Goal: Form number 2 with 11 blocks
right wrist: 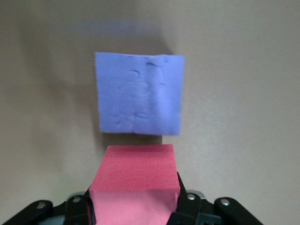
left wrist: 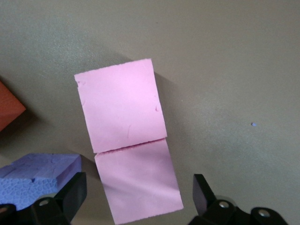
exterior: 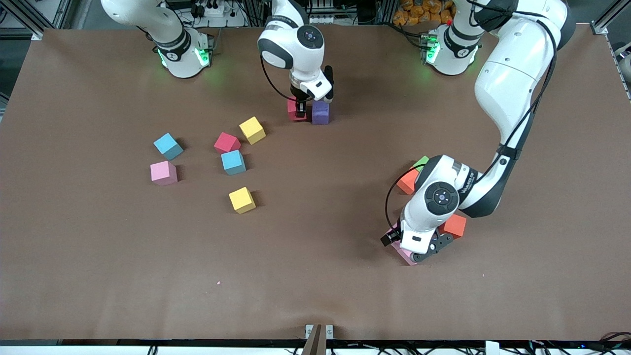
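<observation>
My right gripper (exterior: 300, 108) (right wrist: 133, 202) is shut on a red block (exterior: 294, 111) (right wrist: 134, 174), low at the table right beside a purple block (exterior: 320, 112) (right wrist: 139, 93). My left gripper (exterior: 413, 252) (left wrist: 139, 193) stands open and straddles one pink block (left wrist: 140, 183), its fingers (left wrist: 72, 194) clear of the sides. A second pink block (left wrist: 121, 105) touches the first edge to edge. Beside them lie another purple block (left wrist: 40, 176) and an orange block (exterior: 453, 226) (left wrist: 9, 107). In the front view the left hand hides most of the pink pair (exterior: 406, 256).
Loose blocks lie toward the right arm's end: two yellow (exterior: 252, 130) (exterior: 242, 200), one red (exterior: 227, 143), two blue (exterior: 168, 146) (exterior: 233, 162), one pink (exterior: 163, 173). An orange block (exterior: 407, 181) and a green cube (exterior: 421, 162) sit by the left arm's wrist.
</observation>
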Controlling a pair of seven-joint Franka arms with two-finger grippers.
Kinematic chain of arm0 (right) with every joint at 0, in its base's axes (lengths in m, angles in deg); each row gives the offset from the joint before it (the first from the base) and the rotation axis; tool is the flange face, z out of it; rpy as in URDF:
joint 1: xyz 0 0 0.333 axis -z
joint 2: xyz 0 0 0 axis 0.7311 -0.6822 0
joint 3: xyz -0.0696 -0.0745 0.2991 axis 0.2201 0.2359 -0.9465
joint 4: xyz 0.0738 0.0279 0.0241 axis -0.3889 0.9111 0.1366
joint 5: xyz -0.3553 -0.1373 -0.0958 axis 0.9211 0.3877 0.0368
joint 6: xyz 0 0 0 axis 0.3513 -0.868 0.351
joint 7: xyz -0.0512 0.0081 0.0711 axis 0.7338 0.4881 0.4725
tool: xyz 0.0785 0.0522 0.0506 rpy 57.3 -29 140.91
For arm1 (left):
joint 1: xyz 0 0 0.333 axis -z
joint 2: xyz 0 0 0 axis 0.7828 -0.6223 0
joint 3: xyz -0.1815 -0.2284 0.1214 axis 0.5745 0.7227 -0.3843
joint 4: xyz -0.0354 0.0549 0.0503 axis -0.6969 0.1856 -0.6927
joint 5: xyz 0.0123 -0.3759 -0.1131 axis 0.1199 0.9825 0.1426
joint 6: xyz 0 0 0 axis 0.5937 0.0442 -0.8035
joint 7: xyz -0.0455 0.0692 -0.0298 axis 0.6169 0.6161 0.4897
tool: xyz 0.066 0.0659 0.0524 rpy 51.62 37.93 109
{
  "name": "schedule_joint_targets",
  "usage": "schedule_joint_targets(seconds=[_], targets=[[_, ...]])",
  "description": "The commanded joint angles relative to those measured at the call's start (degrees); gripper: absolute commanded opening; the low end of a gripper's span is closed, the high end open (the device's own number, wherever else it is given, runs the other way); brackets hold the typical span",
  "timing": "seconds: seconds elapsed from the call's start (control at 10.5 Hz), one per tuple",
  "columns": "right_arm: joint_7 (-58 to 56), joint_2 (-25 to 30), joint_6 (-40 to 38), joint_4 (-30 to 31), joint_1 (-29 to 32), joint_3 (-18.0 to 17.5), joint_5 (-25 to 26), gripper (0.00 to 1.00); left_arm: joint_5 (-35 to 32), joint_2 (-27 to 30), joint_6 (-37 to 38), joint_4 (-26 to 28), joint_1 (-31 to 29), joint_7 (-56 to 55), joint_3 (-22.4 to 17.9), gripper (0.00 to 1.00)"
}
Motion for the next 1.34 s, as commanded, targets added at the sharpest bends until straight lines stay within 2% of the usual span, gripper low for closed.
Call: schedule_joint_targets(seconds=[0.0,0.19,0.48,0.57,0.67,0.76,0.95,1.24], targets=[[-0.07,-1.55,1.78,-0.43,-1.16,0.56,1.13,0.05,-1.51,1.35,0.83,-0.67,-1.03,0.35,-0.41,1.00],[-0.16,-2.35,2.84,-0.52,-1.25,0.56,1.22,0.05,-1.07,3.37,4.25,0.03,-2.44,2.71,0.12,1.00],[0.01,-4.10,2.85,-1.84,-0.90,0.65,1.40,0.06,-1.06,7.49,5.23,7.66,-4.29,3.43,0.83,1.00],[0.01,-4.46,3.37,-1.93,-1.07,0.73,1.40,0.15,-1.06,8.55,5.14,9.95,-5.08,4.21,1.00,1.00],[0.01,-4.89,3.98,-2.02,-0.81,0.74,1.40,0.33,-1.06,9.52,5.14,12.23,-5.87,4.66,1.09,1.00],[0.01,-4.90,3.81,-2.36,-0.55,0.82,1.40,0.99,-1.06,11.10,5.14,14.87,-6.57,5.36,1.35,1.00],[0.10,-3.85,2.42,-2.80,-0.37,1.26,1.31,1.00,-1.06,12.51,4.70,17.61,-8.59,5.72,2.57,1.00],[0.19,2.28,-7.92,-4.82,1.82,1.26,1.13,1.00,-1.06,11.90,3.39,18.41,-10.36,5.80,4.25,1.00]])
